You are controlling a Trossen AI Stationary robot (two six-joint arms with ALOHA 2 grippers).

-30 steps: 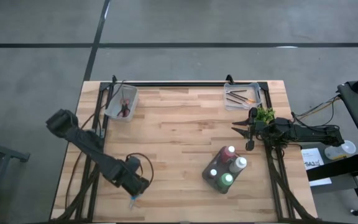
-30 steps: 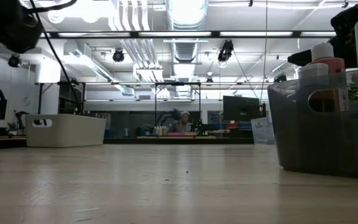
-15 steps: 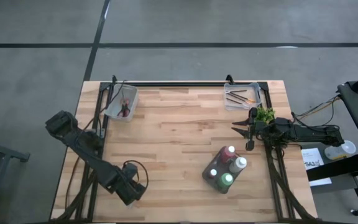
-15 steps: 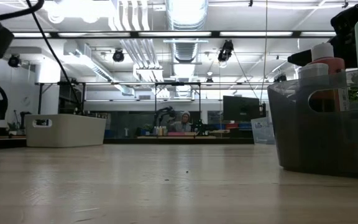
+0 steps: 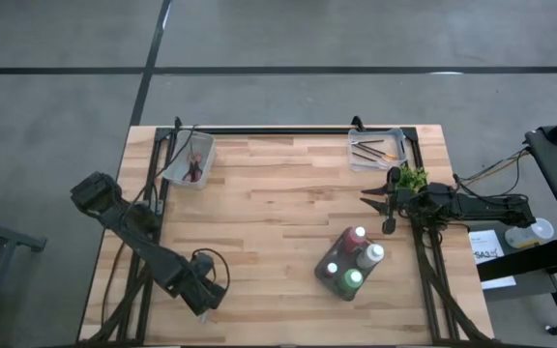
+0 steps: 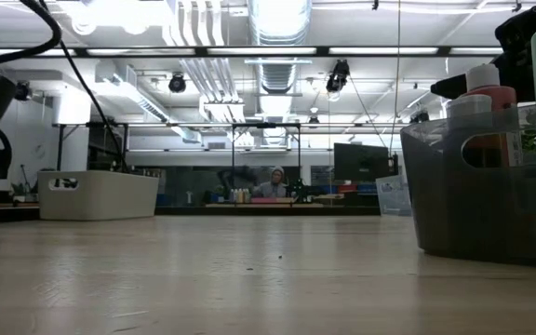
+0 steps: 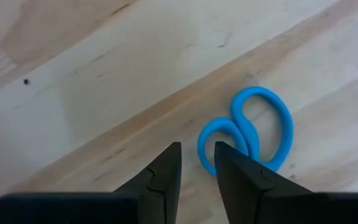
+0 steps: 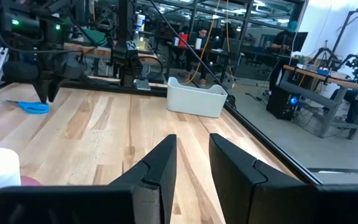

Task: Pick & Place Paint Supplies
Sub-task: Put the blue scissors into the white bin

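A pale butcher-block table (image 5: 269, 213) is seen from above, standing on a grey concrete floor (image 5: 278, 58) crossed by dark lines. At the near left edge the left gripper (image 5: 204, 299) is held low over the wood; in its wrist view the fingers (image 7: 166, 171) are parted by a narrow gap and nothing is gripped, while blue scissors (image 7: 253, 127) lie on the boards just beyond the tips. At the far left corner a white bin (image 5: 190, 159) is set, with thin dark and red items inside that cannot be made out clearly. At the far right a clear tray (image 5: 377, 149) holds several brushes (image 5: 367, 151). Nearer, right of centre, the four bottles (image 5: 351, 263) stand together in a dark caddy (image 6: 482, 186). The right gripper (image 5: 381, 204) is held at the right edge beside a small plant (image 5: 413, 178), its fingers (image 8: 157, 168) slightly apart and empty.

From table height, a large workshop is seen behind: ceiling ducts (image 6: 277, 28), strip lights, benches, and a seated person (image 6: 273, 184) far off.
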